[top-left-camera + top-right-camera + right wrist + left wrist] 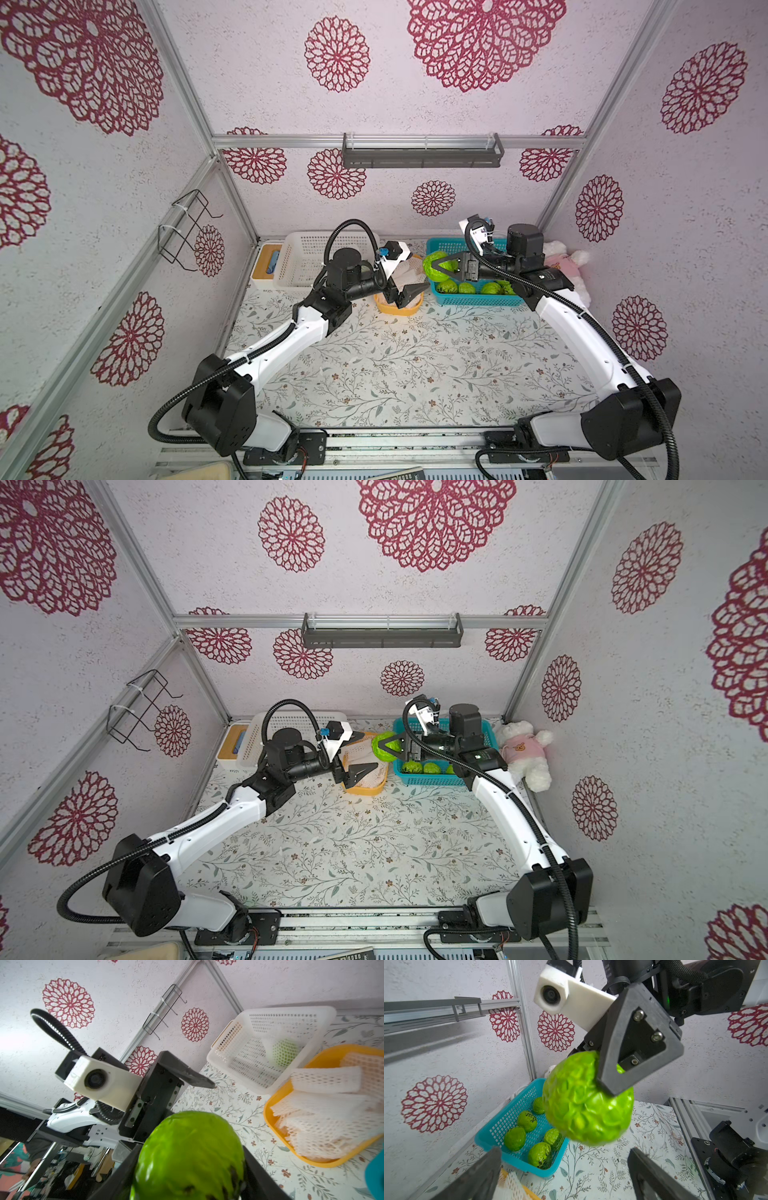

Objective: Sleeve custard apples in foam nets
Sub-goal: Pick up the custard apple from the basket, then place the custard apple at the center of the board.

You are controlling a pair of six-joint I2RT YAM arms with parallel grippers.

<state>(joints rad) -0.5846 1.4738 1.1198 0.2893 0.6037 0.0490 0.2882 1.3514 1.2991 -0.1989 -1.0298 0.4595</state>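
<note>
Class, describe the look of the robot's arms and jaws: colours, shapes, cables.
The left arm and right arm have white shells with black joint housings. A black corrugated cable conduit loops along each. The jaws are black triangular open frames; a white camera housing sits at each wrist.

Arms (282,353) white w/ blk joints; ribbed blk cables (54,1026); white wrist cams (550,995).
</note>
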